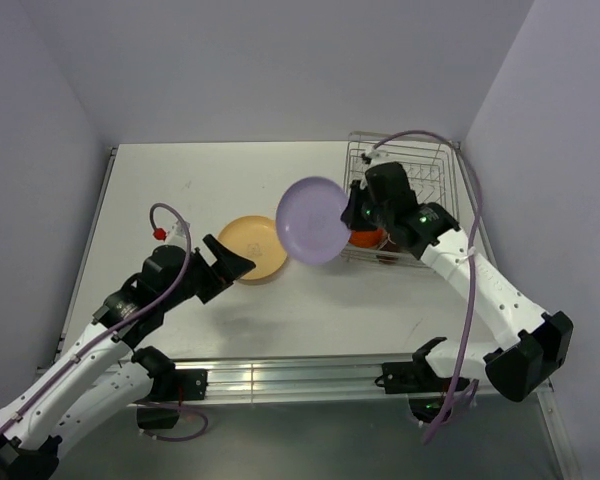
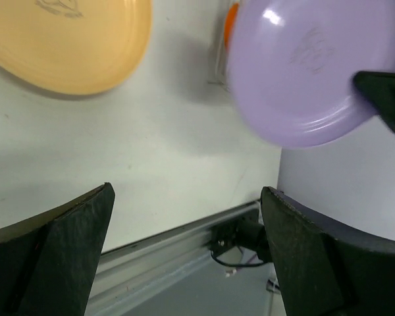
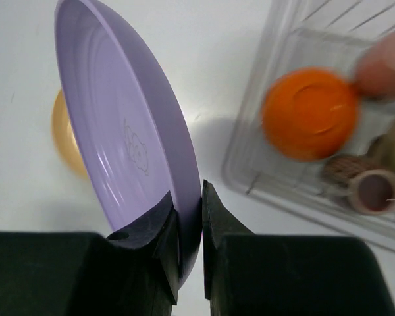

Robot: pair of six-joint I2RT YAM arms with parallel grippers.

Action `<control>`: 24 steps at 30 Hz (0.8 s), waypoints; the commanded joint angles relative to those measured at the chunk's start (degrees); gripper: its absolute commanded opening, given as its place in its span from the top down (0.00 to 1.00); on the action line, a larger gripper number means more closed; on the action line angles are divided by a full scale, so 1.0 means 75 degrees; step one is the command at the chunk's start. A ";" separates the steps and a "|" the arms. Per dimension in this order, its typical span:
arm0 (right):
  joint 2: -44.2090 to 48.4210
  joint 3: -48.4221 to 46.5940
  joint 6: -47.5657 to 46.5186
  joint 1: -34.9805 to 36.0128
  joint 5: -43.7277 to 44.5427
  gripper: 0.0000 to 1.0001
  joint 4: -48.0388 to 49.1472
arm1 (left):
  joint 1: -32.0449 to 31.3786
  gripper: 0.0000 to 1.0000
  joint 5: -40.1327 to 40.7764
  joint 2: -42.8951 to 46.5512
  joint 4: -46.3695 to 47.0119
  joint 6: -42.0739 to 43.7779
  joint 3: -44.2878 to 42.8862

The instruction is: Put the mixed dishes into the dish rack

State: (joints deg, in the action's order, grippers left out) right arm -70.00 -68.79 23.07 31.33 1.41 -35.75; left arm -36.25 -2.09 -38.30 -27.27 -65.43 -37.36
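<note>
My right gripper (image 1: pixel 352 213) is shut on the rim of the large lilac plate (image 1: pixel 313 220) and holds it tilted above the table, just left of the silver wire dish rack (image 1: pixel 405 165). In the right wrist view the fingers (image 3: pixel 220 224) pinch the plate's (image 3: pixel 118 131) lower rim. An orange bowl (image 3: pixel 309 113) lies in the rack (image 3: pixel 250 164), with a blurred pink mug (image 3: pixel 385 56) and a small cup on its side (image 3: pixel 375 191) beside it. My left gripper (image 1: pixel 225 262) is open and empty next to a pale orange plate (image 1: pixel 252 248).
The pale orange plate (image 2: pixel 66 39) lies flat on the white table, left of the lifted lilac plate (image 2: pixel 309 66). A metal rail (image 1: pixel 300 375) runs along the table's near edge. Grey walls close in the back and both sides.
</note>
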 commanded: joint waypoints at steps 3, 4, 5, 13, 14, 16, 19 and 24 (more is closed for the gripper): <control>0.0005 -0.1419 0.0228 -0.1117 0.2846 1.00 -0.0191 | -0.0018 0.01 0.0992 -0.0704 -0.0477 0.0356 -0.0561; 0.0005 -0.1502 0.0240 -0.1305 0.2975 1.00 -0.0133 | -0.0018 0.01 0.0993 -0.0833 -0.0466 0.0391 -0.0573; -0.0042 -0.1584 0.0298 -0.1643 0.3382 1.00 -0.0051 | -0.0018 0.01 0.0970 -0.1089 -0.0431 0.0427 -0.0584; -0.0510 -0.1762 0.0159 -0.2314 0.6080 1.00 0.0628 | -0.0030 0.01 0.1894 -0.2204 -0.0536 0.0790 -0.0748; -0.0522 -0.1680 0.0066 -0.2361 0.6163 1.00 0.0943 | -0.0030 0.01 0.1977 -0.2426 -0.0571 0.0837 -0.0783; -0.0569 -0.1445 -0.0017 -0.2513 0.6280 1.00 0.1238 | -0.0030 0.01 0.2129 -0.2615 -0.0572 0.0954 -0.0877; -0.0779 -0.1199 -0.0600 -0.2607 0.6397 1.00 0.2010 | -0.0030 0.01 0.2165 -0.2908 -0.0408 0.1060 -0.0936; -0.1389 -0.1187 -0.1294 -0.2689 0.6937 1.00 0.2796 | -0.0030 0.01 0.2107 -0.3400 -0.0104 0.0954 -0.0866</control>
State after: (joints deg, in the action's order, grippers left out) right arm -78.76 -77.71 17.45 11.77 47.88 -23.38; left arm -36.27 12.36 -62.67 -30.61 -59.29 -42.24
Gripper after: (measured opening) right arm 0.187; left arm 0.992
